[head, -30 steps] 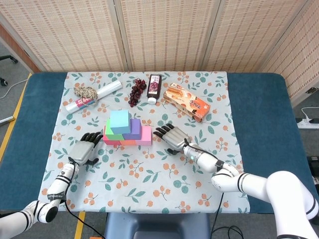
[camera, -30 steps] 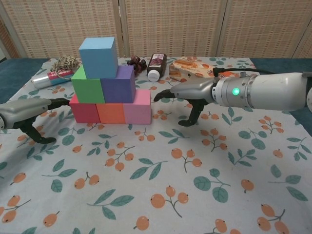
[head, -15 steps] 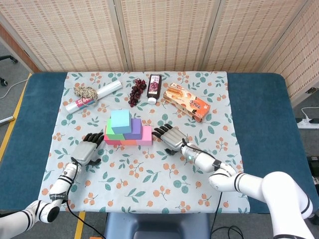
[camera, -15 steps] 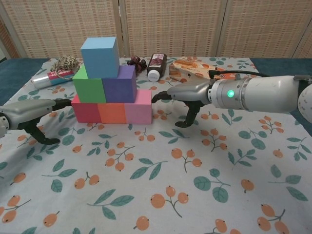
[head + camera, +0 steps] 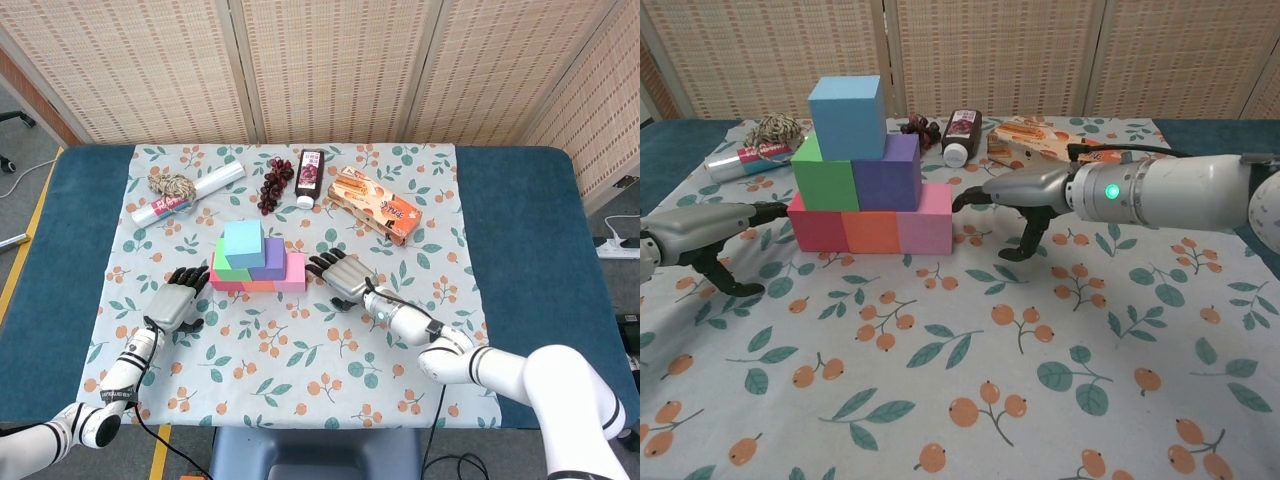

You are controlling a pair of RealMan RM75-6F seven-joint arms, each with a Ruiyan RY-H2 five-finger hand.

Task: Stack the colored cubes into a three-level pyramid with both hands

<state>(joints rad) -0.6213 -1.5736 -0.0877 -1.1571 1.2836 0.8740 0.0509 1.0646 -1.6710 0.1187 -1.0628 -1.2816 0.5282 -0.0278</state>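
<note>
A three-level pyramid stands mid-table. Its bottom row is a red cube (image 5: 817, 230), an orange cube (image 5: 872, 231) and a pink cube (image 5: 925, 229). A green cube (image 5: 822, 173) and a purple cube (image 5: 886, 171) sit on them, with a light blue cube (image 5: 846, 103) (image 5: 243, 243) on top. My left hand (image 5: 700, 232) (image 5: 175, 300) lies low on the cloth, open, fingertips at the red cube's left side. Opposite it, my right hand (image 5: 1025, 195) (image 5: 343, 277) is open too, fingertips just off the pink cube's right face. Whether either touches, I cannot tell.
Along the back of the floral cloth lie a plastic roll (image 5: 190, 197) with a twine bundle (image 5: 172, 185), a bunch of dark grapes (image 5: 275, 183), a dark bottle (image 5: 310, 176) and an orange snack box (image 5: 375, 204). Blue table surface borders the cloth on both sides.
The left hand has crept right toward the stack, and the whole pyramid has shifted slightly right. The right hand has drawn in a little closer to the pink cube.
</note>
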